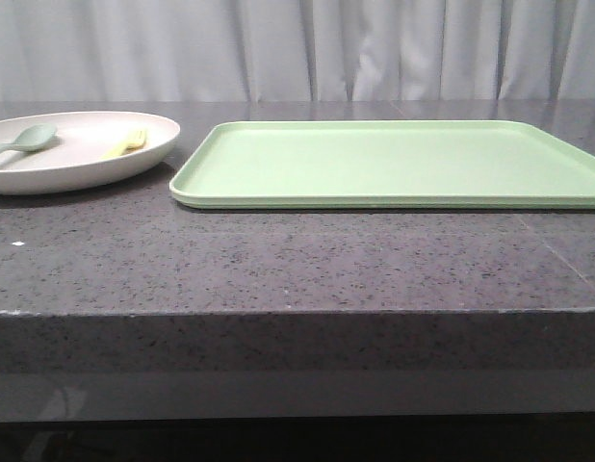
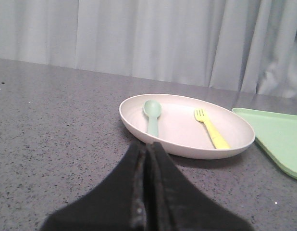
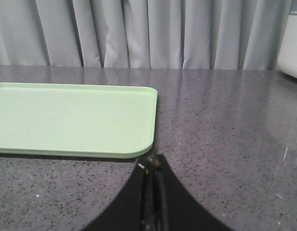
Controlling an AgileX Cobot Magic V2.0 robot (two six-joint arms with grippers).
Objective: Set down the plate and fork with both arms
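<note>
Front view shows the plate at the far left of the table, just beside the short edge of the light-green tray but apart from it; the fork and a spoon lie inside the plate, well apart from each other. No arm appears in this view. In the left wrist view the left gripper is clenched, fingers pressed together and holding nothing, aimed at the near rim of the plate. In the right wrist view the right gripper is likewise pinched closed and empty, near the corner of the tray. Judged state: task not yet started. Risks: the plate rim is low, rounded and matte, so a shallow pinch may slip off or tilt the plate; tilting would likely slide the fork and spoon, both smooth plastic, toward the low side or over the rim. The fork is thin and lies flat against the curved plate floor, so fingers descending on it may push it rather than close around it, or strike the plate. A confusion of fork with spoon is possible, as both share the plate. The tray is flat, rectangular, with rounded corners and a low raised lip; a plate dragged across that lip could catch. The table is dark speckled stone with a slight sheen.
</note>
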